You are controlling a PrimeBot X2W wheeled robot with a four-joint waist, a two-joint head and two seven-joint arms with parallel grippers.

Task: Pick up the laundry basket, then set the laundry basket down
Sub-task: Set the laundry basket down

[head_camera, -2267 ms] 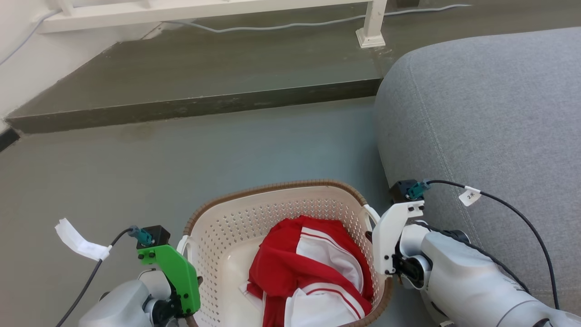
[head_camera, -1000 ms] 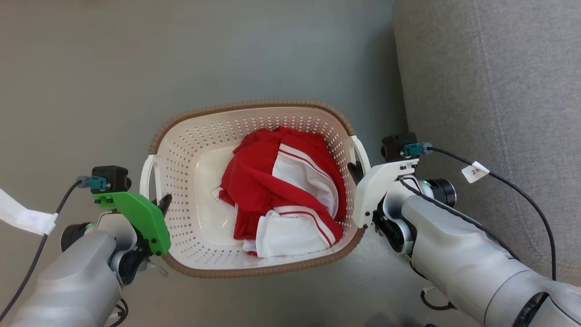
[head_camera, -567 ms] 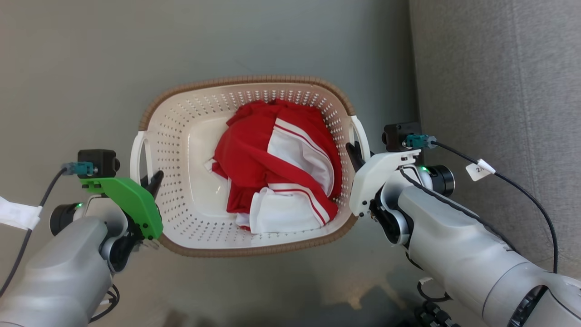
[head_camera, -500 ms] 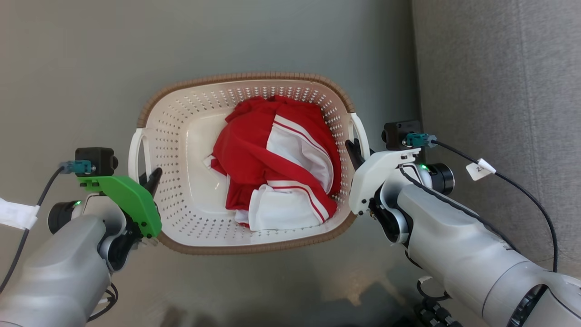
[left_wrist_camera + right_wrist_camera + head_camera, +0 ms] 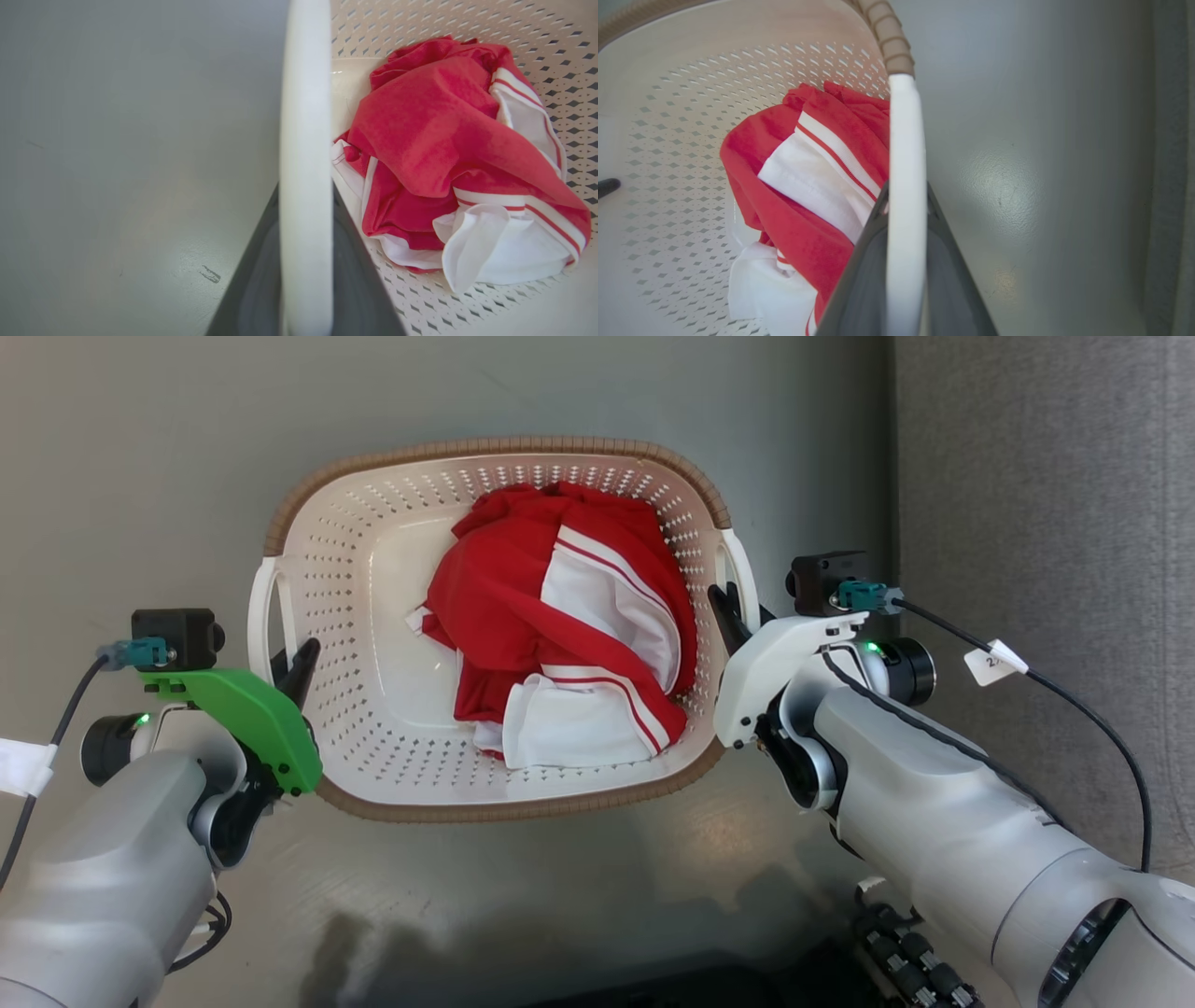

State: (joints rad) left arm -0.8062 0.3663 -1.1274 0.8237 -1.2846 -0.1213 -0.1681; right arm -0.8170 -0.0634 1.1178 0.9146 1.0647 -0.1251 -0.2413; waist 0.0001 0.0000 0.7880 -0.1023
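1. A white handle point(image 5: 304, 93) of the cream-white perforated plastic laundry basket point(image 5: 355, 644) hides the gap inside the left pincer point(image 5: 306, 186).
2. The opposite handle point(image 5: 903, 116) does so inside the right pincer point(image 5: 906, 184).
3. Between them, crumpled red-and-white cloth point(image 5: 523, 616) covers part of its floor.

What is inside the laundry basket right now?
A crumpled red-and-white garment lies in the laundry basket, toward its right side. Bare smooth bottom shows on the left; anything under the cloth is hidden.

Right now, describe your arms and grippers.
Both forearms are pale grey, fingers dark. The left gripper wears a green bracket, the right gripper a white bracket. Each carries a black camera block, teal plug and black cable with a white tag.
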